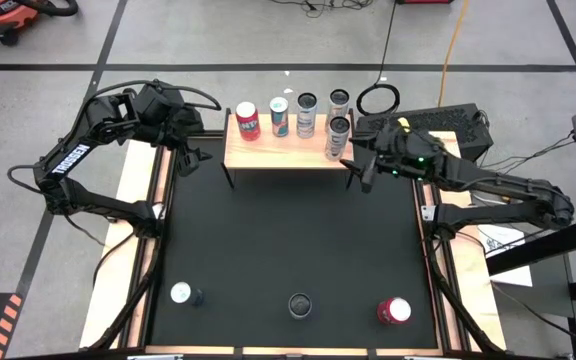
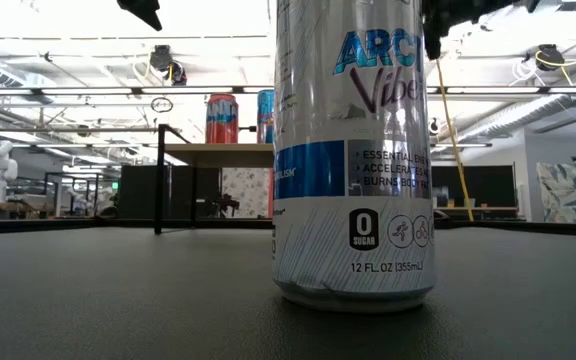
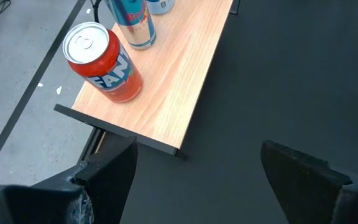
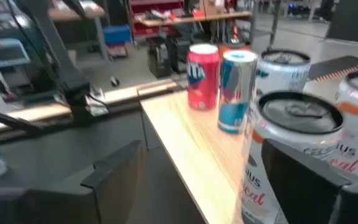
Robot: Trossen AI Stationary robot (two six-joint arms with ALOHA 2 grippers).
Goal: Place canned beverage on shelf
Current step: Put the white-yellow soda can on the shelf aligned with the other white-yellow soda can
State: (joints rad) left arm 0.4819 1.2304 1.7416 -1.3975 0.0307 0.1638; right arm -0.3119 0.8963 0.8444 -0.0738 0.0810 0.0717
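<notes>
Both arms are built of matte black segments joined by rounded joint housings. The left arm (image 1: 88, 150) carries white lettering along one link, and a thin black cable loops over its wrist block. The right arm (image 1: 488, 185) shows small green lights near its wrist — its long link ends in a bulkier elbow. Each gripper has flat, broad, dark fingers (image 3: 303, 177).

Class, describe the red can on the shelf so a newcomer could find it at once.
Start at the light-wood shelf at the far edge of the black table. Cans stand along its back; take the one at the end nearest the left arm. That red can is the shelf's only all-red can.
</notes>
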